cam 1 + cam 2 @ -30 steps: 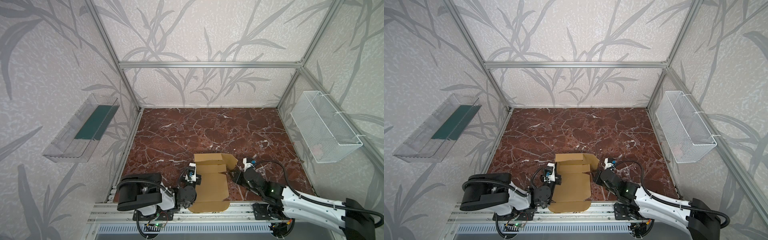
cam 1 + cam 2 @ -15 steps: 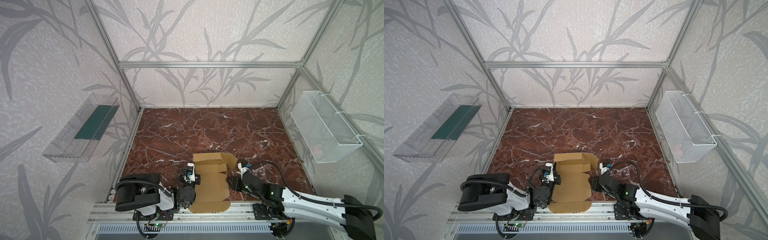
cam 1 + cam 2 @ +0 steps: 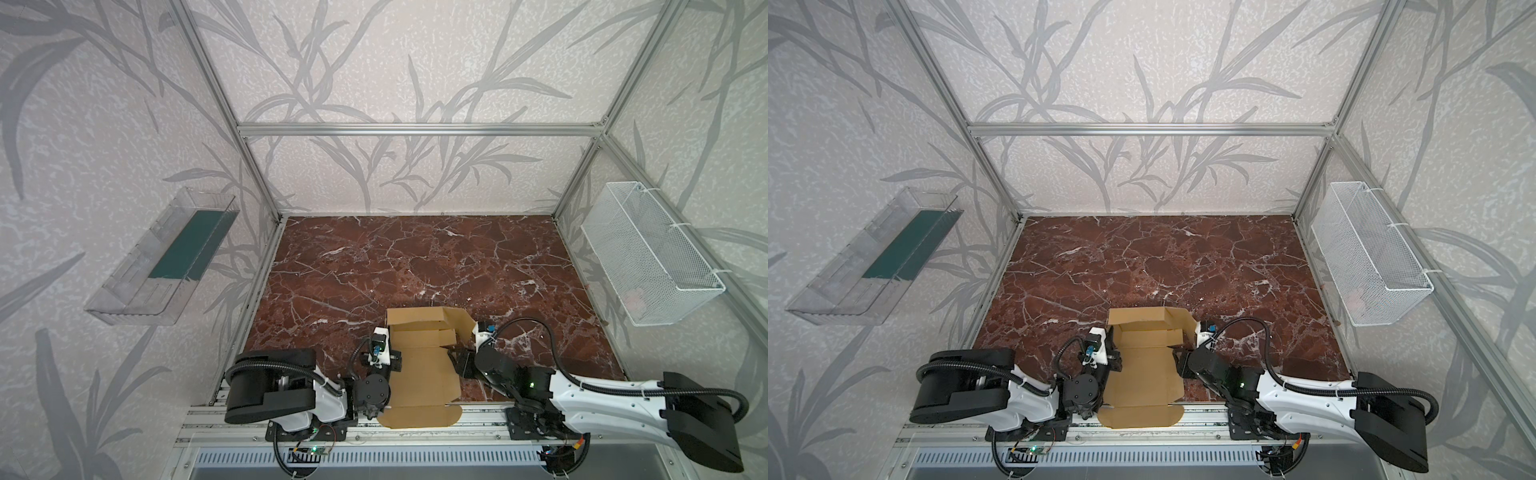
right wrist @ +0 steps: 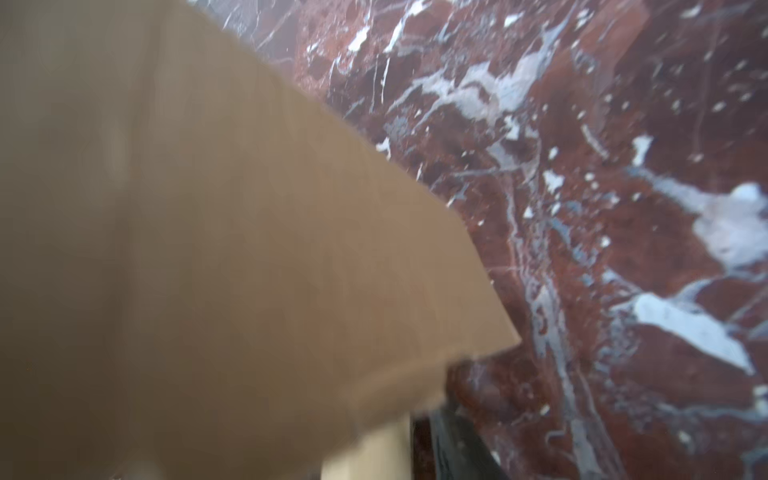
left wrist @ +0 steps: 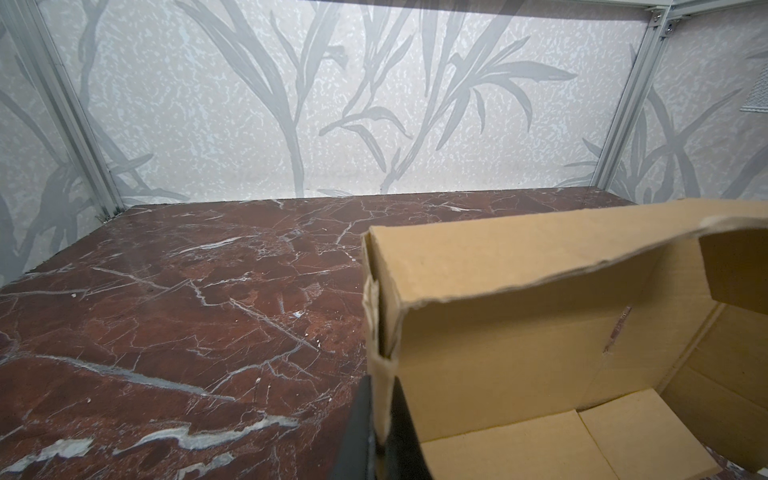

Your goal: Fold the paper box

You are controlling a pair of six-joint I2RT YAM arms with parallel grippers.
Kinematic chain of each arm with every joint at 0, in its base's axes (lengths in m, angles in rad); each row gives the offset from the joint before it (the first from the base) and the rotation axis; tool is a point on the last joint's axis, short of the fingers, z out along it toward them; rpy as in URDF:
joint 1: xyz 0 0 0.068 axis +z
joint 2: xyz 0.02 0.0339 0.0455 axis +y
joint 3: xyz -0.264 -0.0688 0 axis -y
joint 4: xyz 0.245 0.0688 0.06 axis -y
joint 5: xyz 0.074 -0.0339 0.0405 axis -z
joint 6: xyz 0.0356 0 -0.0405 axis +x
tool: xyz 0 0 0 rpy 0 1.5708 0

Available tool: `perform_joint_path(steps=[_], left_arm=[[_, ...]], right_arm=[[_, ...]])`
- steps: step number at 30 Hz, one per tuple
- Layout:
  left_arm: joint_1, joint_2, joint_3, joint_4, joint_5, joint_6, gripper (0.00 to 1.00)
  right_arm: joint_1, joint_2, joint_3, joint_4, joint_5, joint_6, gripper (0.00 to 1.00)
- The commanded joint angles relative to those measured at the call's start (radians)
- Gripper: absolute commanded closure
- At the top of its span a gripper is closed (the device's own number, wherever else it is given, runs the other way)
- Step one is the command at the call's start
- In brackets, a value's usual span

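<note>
L jaws tight on paper box (image 5: 519, 332) edge — R jaws unclear — open marble (image 3: 415, 257) beyond

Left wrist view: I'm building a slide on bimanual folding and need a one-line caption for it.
Left gripper pinching a raised wall of the half-folded paper box on the marble table.

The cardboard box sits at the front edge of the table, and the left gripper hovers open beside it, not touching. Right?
No. The left gripper is shut on the side wall of the box, pinching its edge; the left wrist view shows it. The box does sit at the front edge of the table.
</note>
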Motion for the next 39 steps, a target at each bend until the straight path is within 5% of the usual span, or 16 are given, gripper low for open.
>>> perform_joint_path(steps=[1, 12, 23, 39], left_arm=[[-0.008, 0.006, -0.002, 0.026, -0.033, -0.032, 1.00], [-0.023, -0.019, 0.006, 0.025, -0.033, -0.031, 1.00], [-0.033, -0.042, 0.007, 0.026, -0.039, -0.014, 1.00], [-0.046, -0.011, 0.021, 0.026, -0.041, -0.021, 1.00]], right_arm=[[-0.053, -0.001, 0.016, 0.057, 0.002, -0.034, 0.58], [-0.068, 0.031, 0.006, 0.161, -0.040, -0.075, 0.59], [-0.068, 0.006, 0.021, -0.053, 0.068, 0.021, 0.61], [-0.067, 0.147, -0.006, 0.329, -0.063, -0.061, 0.61]])
